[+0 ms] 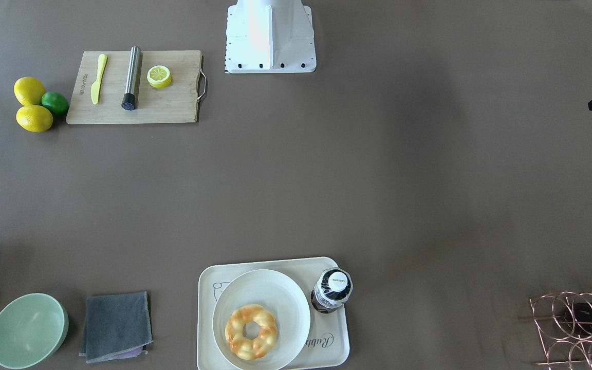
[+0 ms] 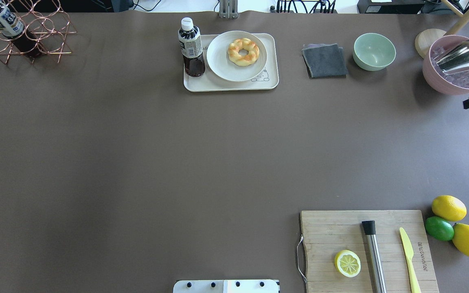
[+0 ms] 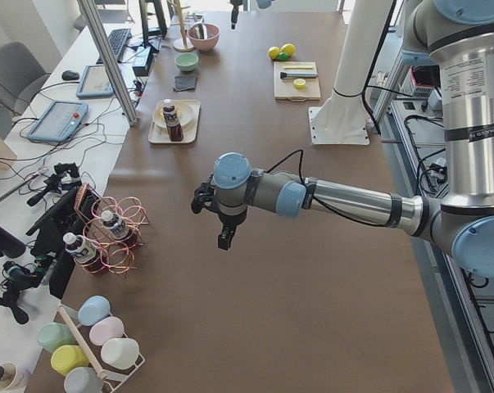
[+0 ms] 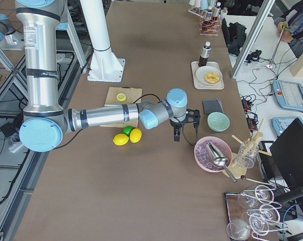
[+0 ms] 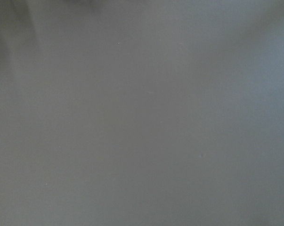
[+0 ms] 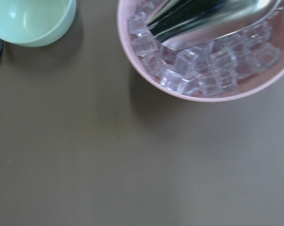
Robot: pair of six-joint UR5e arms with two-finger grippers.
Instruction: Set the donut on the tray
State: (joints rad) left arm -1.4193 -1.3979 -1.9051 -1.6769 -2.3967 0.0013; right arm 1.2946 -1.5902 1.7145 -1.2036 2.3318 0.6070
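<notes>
The donut [image 1: 251, 331] is a golden twisted ring with orange-brown patches. It lies on a round white plate [image 1: 275, 293] that rests on the cream tray [image 1: 337, 344] at the table's far side; it also shows in the overhead view [image 2: 243, 51] on the tray [image 2: 234, 86]. A dark drink bottle [image 2: 191, 49] stands on the tray's left part. My left gripper [image 3: 222, 237] hangs over bare table far from the tray. My right gripper [image 4: 181, 131] hangs over bare table on the near side of the pink bowl. I cannot tell whether either is open or shut.
A green bowl [image 2: 374, 51], a grey cloth [image 2: 324, 60] and a pink bowl of ice with a metal scoop [image 2: 458, 69] lie right of the tray. A copper wire rack [image 2: 23, 36] holds a bottle. A cutting board [image 2: 340, 228] carries a lemon half [image 2: 347, 263].
</notes>
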